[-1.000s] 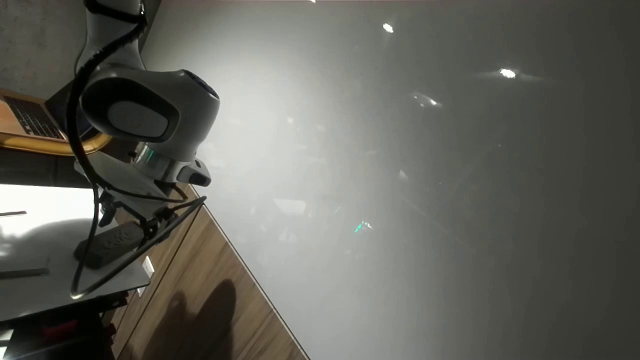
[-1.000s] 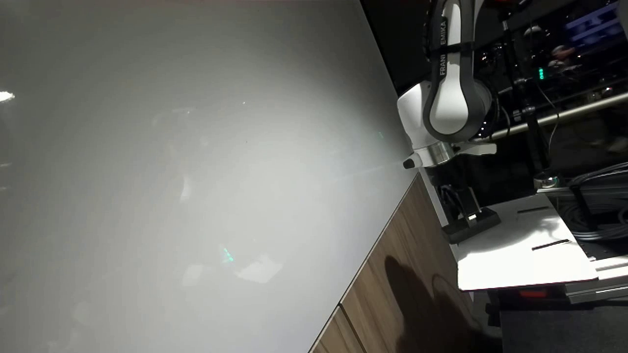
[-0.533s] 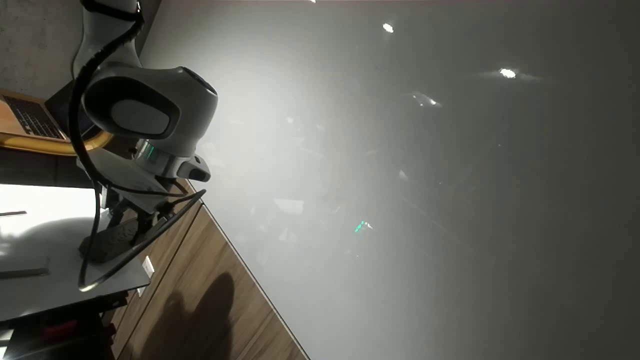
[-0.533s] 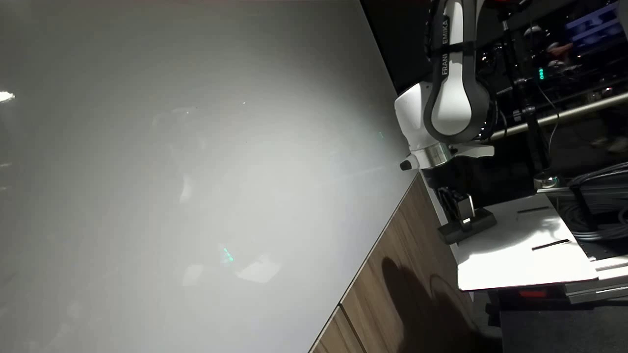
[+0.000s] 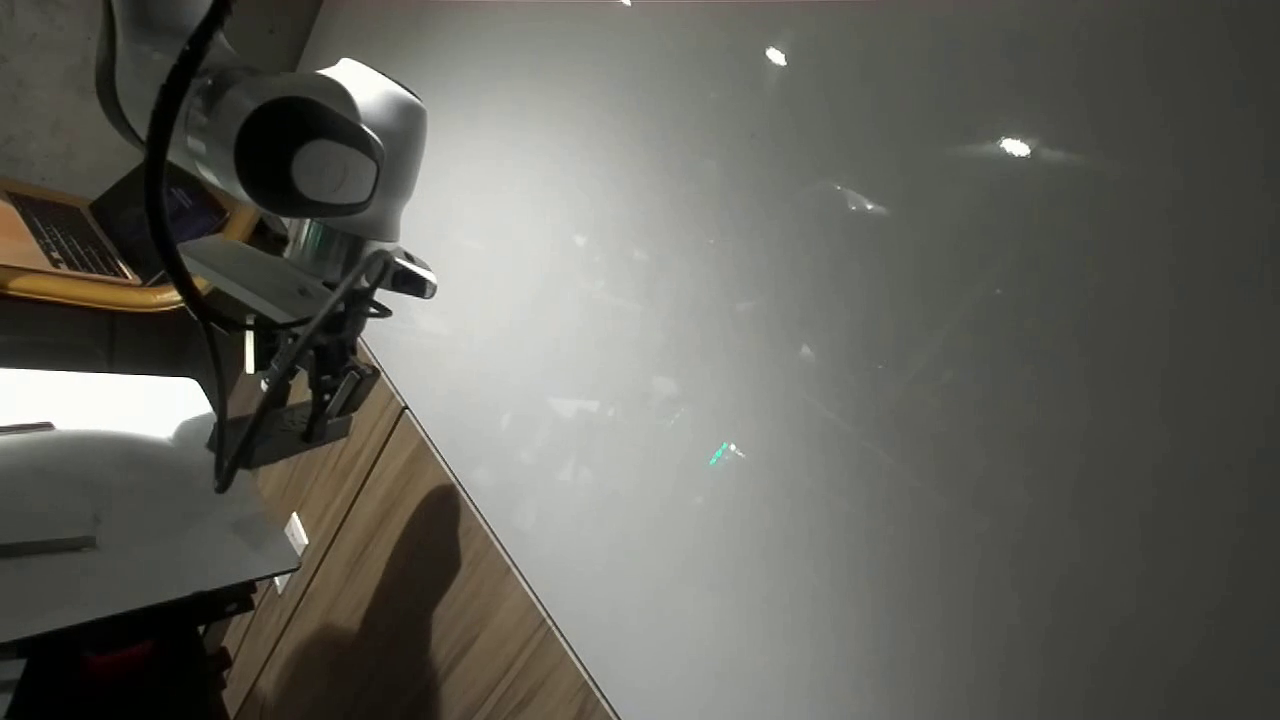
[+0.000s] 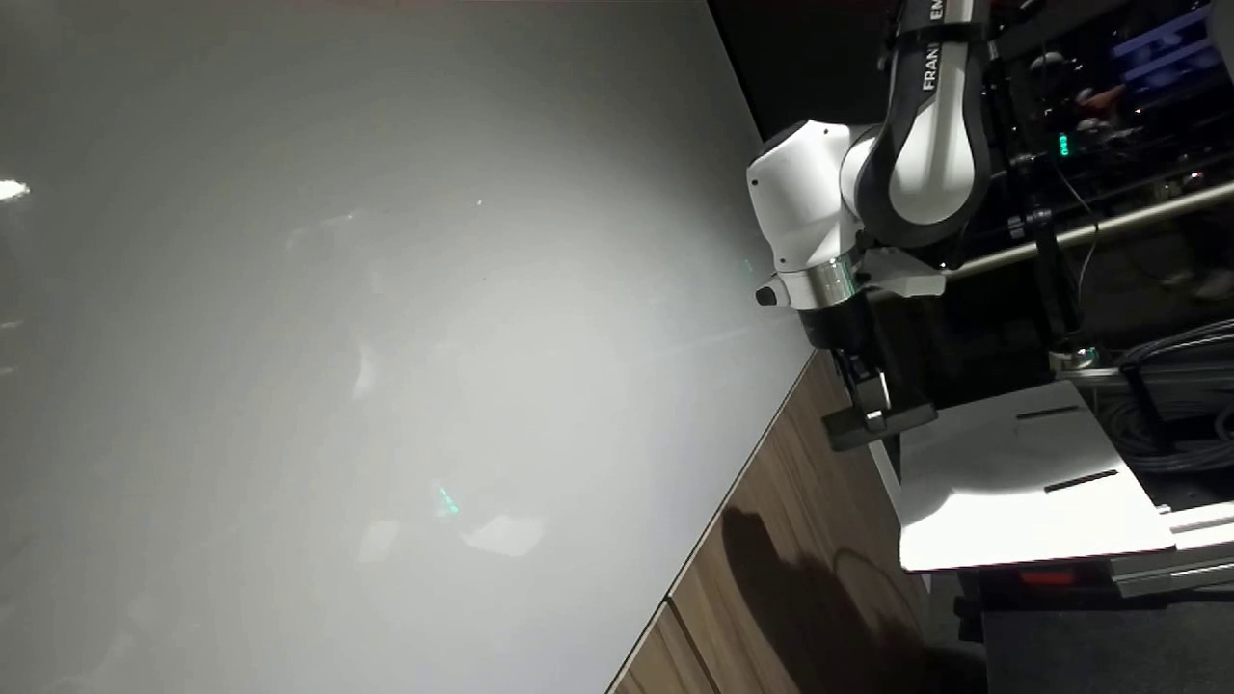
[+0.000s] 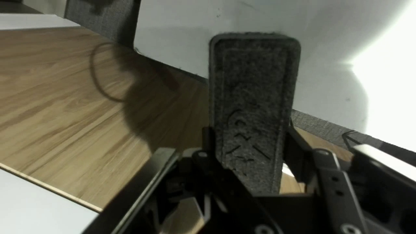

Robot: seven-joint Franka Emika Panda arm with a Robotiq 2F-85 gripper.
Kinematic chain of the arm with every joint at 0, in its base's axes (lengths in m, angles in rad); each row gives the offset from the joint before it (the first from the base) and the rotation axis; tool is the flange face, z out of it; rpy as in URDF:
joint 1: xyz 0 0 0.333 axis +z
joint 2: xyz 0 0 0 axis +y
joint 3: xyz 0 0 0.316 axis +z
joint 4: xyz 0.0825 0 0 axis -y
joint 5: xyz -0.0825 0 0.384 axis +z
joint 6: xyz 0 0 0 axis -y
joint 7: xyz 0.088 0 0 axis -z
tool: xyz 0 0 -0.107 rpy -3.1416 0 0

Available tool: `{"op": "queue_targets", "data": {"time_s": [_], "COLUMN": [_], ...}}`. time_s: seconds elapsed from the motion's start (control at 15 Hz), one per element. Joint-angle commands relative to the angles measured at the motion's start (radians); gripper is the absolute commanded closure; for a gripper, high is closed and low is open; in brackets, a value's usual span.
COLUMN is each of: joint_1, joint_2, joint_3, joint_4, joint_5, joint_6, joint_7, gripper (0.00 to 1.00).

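Observation:
A dark grey felt block [image 7: 253, 74], like a board eraser with black marks on its face, stands lengthwise between the fingers of my gripper [image 7: 250, 143] in the wrist view. Both fingers press its long sides, so the jaws are shut on it. In both exterior views the gripper [image 6: 871, 400] points down with the block [image 6: 906, 419] crosswise at its tips. The block is up near the edge of a white platform [image 6: 1022, 520]; in an exterior view a looping cable [image 5: 262, 415] partly hides the block [image 5: 290, 435].
A large glossy whitish board [image 5: 800, 400] fills most of both exterior views, bordered by wood panels [image 5: 480, 600]. The platform has dark slots [image 6: 1082, 480]. A laptop [image 5: 60, 235] rests behind a yellow rail [image 5: 90, 290]. Coiled cables [image 6: 1176, 434] lie beyond the platform.
The fingers have closed on the grey block, which sat at the platform's edge. Arm and block have since risen off the platform and shifted toward the board.

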Motion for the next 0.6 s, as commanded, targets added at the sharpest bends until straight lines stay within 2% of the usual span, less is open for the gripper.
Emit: {"op": "queue_targets", "data": {"time_s": [0.0,0.2,0.4,0.53], "joint_1": [-0.003,0.028,0.059,0.067], "joint_2": [-0.026,-0.007,0.007,0.007], "joint_3": [0.033,0.046,0.051,0.055], "joint_4": [0.001,-0.001,-0.006,-0.006], "joint_5": [-0.022,0.131,0.335,0.401], "joint_6": [-0.107,-0.141,-0.1,-0.08], "joint_7": [0.165,0.13,0.03,-0.005], "gripper": [0.72,0.72,0.72,0.72]}}
